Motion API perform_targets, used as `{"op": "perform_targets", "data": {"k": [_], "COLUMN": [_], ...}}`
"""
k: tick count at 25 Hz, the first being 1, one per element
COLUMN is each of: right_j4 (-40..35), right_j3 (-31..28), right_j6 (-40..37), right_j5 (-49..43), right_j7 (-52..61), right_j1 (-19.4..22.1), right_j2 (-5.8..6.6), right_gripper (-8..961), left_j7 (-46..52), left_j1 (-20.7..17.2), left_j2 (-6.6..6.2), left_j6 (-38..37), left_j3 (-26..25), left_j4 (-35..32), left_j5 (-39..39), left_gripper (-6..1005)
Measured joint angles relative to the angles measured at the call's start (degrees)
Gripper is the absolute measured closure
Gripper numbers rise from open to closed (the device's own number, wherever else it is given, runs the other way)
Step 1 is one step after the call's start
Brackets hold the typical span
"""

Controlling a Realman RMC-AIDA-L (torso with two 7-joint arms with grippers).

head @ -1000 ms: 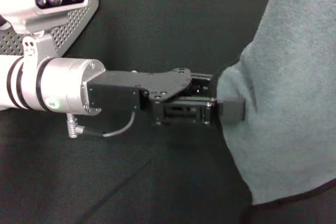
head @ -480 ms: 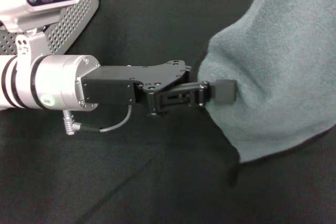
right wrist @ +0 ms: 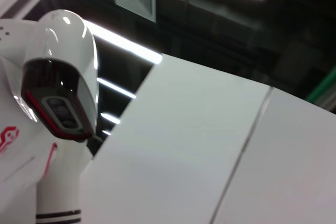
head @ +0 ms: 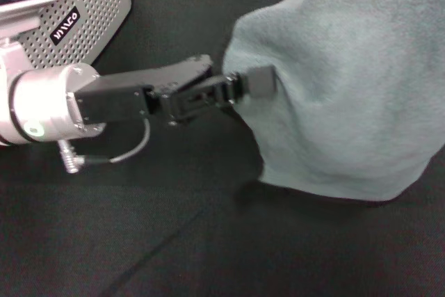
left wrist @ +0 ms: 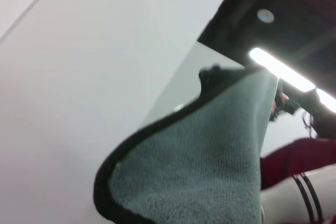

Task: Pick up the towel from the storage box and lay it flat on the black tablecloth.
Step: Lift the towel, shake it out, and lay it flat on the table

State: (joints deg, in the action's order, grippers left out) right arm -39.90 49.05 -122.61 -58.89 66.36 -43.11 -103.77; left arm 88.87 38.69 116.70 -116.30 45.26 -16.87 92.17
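- Black tablecloth (head: pixel 139 241): covers the whole work surface; no part of the towel lies flat on it yet, so the laying-out step is, by my judgement, not yet done.
- Towel (head: pixel 341 95): hangs in the air over the right and far part of the cloth, already clear of the box. Over the last second it has swung leftward and farther away, and its lower hem has lifted; it now spreads wider across the view, which suggests the cloth is being opened out before lowering.
- Storage box (head: pixel 83 15): stands at the far left corner, well apart from the towel.
- Left gripper (head: pixel 259 83): its arm reaches in from the left, roughly level, and has moved toward the far side with the towel. Its fingers are pinched on the towel's left edge.
- Right gripper: hidden from the head view behind the towel; its state cannot be told.
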Motion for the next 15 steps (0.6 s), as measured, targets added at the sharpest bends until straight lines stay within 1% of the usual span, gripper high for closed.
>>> {"op": "perform_targets", "data": {"k": [1,2,4,6,10,13,14,15], "right_j4": [0.0,0.1,1.3,2.3,8.6,12.7,14.0,15.1], "right_j3": [0.0,-0.1,-0.9,-1.1,-1.5,-1.3,-1.1,-1.0], "right_j6": [0.2,0.3,0.7,0.9,3.4,5.7,6.4,7.3], "right_j5": [0.0,0.0,-0.1,-0.2,-1.8,-4.4,-5.5,-7.0], "right_j7": [0.0,0.0,0.0,0.0,0.6,0.7,0.7,0.7], "right_j1": [1.3,1.7,4.1,4.7,8.2,10.2,10.8,11.3], "right_j2": [0.04,0.06,0.14,0.18,0.23,-0.63,-1.24,-2.09], "right_gripper": [945,945,945,946,946,945,944,944], "left_j7": [0.0,0.0,0.1,0.4,0.5,1.2,1.2,1.5], "left_j1": [-0.2,-0.5,-1.5,-2.3,-3.4,-3.8,-3.8,-3.4], "left_j2": [-0.13,-0.38,-1.16,-1.92,-2.9,-3.02,-3.02,-3.01], "left_j6": [0.0,0.0,0.0,0.0,-0.1,-0.1,-0.1,-0.1], "left_j3": [0.0,0.0,0.0,0.0,0.0,0.0,0.0,0.0], "left_j4": [0.0,0.0,0.0,0.0,-0.7,-3.0,-3.0,-3.9], "left_j5": [-0.3,-0.9,-2.8,-4.7,-7.3,-7.7,-7.7,-7.7], "left_gripper": [977,977,977,977,978,978,978,978]}}
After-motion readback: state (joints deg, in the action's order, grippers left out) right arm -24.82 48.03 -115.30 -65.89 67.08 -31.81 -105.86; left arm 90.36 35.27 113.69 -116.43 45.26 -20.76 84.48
